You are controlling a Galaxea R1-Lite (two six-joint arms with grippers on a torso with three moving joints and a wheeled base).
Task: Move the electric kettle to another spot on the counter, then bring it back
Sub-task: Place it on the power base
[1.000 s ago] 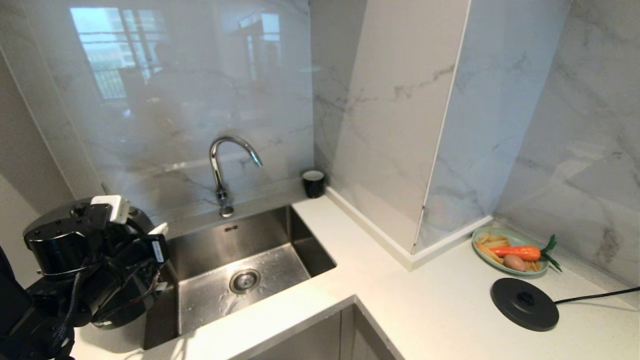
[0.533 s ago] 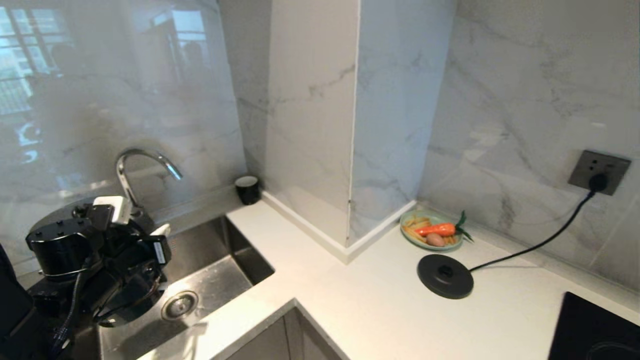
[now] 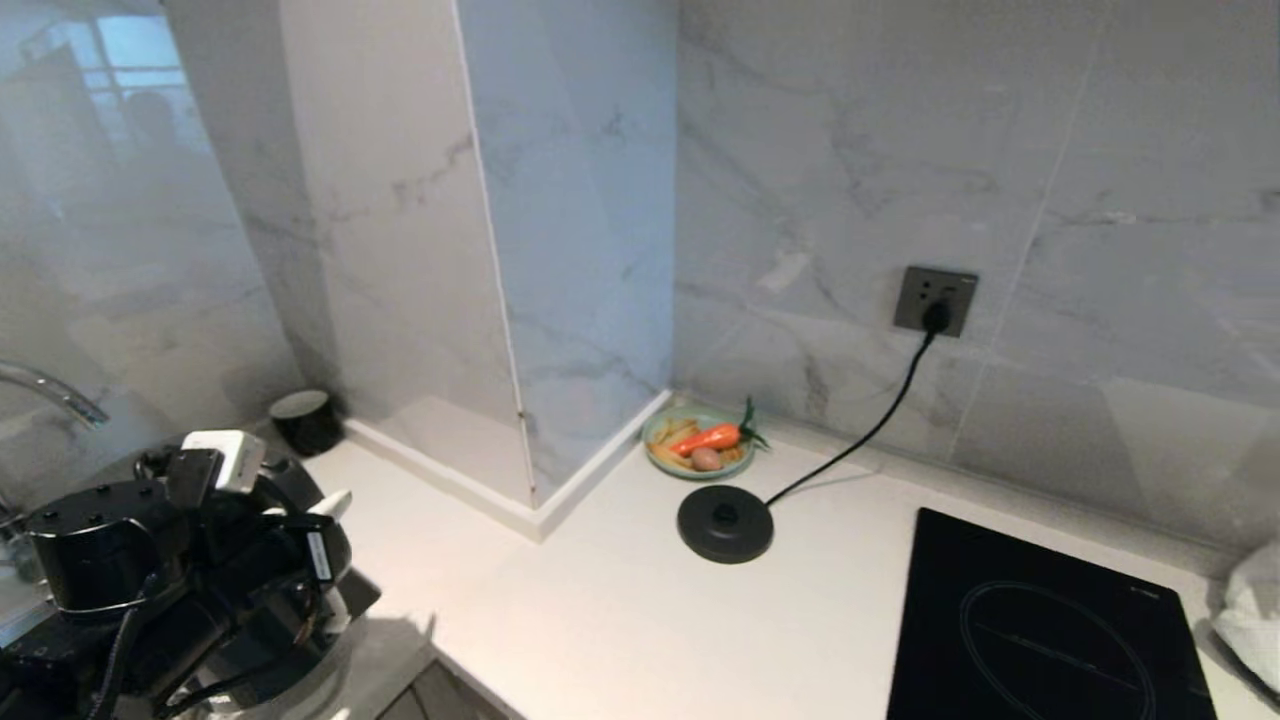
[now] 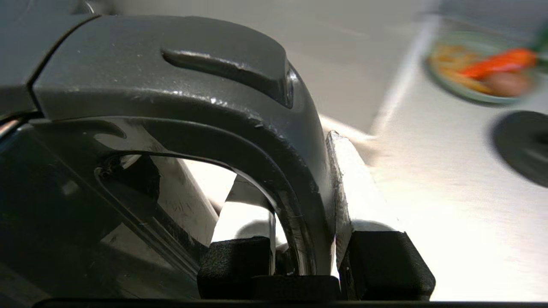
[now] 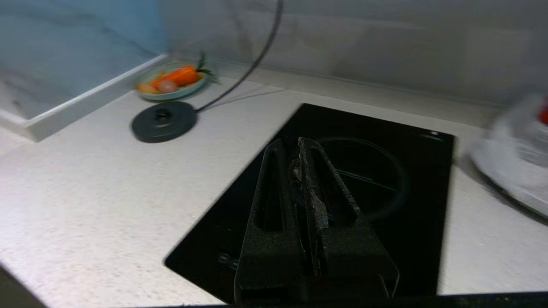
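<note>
The black electric kettle (image 3: 255, 655) hangs at the lower left of the head view, mostly hidden behind my left wrist. In the left wrist view its big loop handle (image 4: 239, 128) is clamped between the two white fingers (image 4: 344, 179), so my left gripper (image 4: 295, 179) is shut on it. The kettle is held above the near left end of the white speckled counter (image 3: 620, 600). My right gripper (image 5: 295, 149) shows only in its own wrist view, shut with nothing in it, above the black hob (image 5: 385, 171).
The round black base disc (image 3: 725, 523) lies on the counter, its cord running to a wall socket (image 3: 935, 300). Behind it is a green plate (image 3: 660, 455) with a carrot. A black cup (image 3: 305, 420) stands by the wall corner. A white cloth (image 3: 1250, 610) lies far right.
The whole head view has swung to the right: the sink has slid out at the left, the hob and socket have come in. The kettle stays held in my left gripper.
</note>
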